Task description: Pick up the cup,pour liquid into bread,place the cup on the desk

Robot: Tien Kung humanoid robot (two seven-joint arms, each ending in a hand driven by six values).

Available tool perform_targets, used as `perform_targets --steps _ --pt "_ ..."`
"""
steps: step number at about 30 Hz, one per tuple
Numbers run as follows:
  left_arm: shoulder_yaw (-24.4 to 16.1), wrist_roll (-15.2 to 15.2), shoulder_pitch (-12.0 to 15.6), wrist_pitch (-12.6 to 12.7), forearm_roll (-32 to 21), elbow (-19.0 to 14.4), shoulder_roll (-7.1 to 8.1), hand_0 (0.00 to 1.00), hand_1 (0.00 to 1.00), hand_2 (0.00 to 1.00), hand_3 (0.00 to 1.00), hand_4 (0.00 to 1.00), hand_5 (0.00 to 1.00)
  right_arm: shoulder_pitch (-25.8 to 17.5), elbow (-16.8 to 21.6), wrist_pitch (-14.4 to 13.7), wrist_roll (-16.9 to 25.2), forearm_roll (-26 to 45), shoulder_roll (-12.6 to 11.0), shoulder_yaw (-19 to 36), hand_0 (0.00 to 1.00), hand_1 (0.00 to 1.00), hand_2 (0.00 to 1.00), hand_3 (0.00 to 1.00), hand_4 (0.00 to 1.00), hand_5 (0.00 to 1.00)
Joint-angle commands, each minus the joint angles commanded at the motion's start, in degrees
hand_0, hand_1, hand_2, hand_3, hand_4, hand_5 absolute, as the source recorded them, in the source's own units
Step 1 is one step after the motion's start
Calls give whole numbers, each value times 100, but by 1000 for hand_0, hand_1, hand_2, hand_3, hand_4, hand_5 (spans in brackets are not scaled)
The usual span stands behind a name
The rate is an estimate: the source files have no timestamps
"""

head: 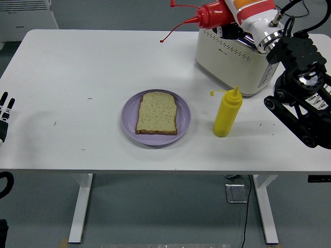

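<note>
Fingers of the right hand (248, 11) are mostly hidden at the top edge of the head view, but the hand is plainly wrapped round the red bottle (216, 14) — the task's "cup" — and carries it high above the toaster (230, 57), lying near level with its nozzle pointing left and its cap tether dangling. So the pick-up looks done. The pour does too, though the bread (157, 113) lies on the purple plate (183, 124) near the table's middle with no red on it that I can see: the bottle is moving away from it, up and to the right. Left to do, as I judge it — turn the bottle upright and stand it on the table (77, 77). The yellow bottle (227, 112) stands upright just right of the plate, untouched. The left hand (4, 114) rests at the left edge with straight fingers, holding nothing.
</note>
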Motion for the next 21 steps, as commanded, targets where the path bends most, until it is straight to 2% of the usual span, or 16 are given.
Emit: perform_targets --steps 1,3,7,12,16,21 --pt "1 0 0 0 -1 1 0 777 727 725 659 521 929 -111 63 -136 137 223 -12 165 129 90 197 303 802 294" --pt "5 1 1 1 -2 3 0 777 727 725 659 521 929 -296 147 -202 402 708 -41 460 129 90 197 303 802 294" --pt "7 1 -7 2 -4 2 0 777 728 725 659 521 927 -661 215 43 855 1676 -113 1062 128 89 197 303 798 292" --pt "11 5 -12 7 -8 3 0 777 728 725 659 521 928 -1218 275 484 1028 2905 -153 1820 129 91 199 305 796 302" --pt "15 6 -11 10 -11 1 0 777 728 725 659 521 928 -1718 365 639 1120 3873 -166 2275 129 91 199 305 796 302" --pt "40 11 -12 11 -15 1 0 777 728 725 660 520 928 -2167 459 755 1346 5065 -173 2559 130 91 202 305 792 302"
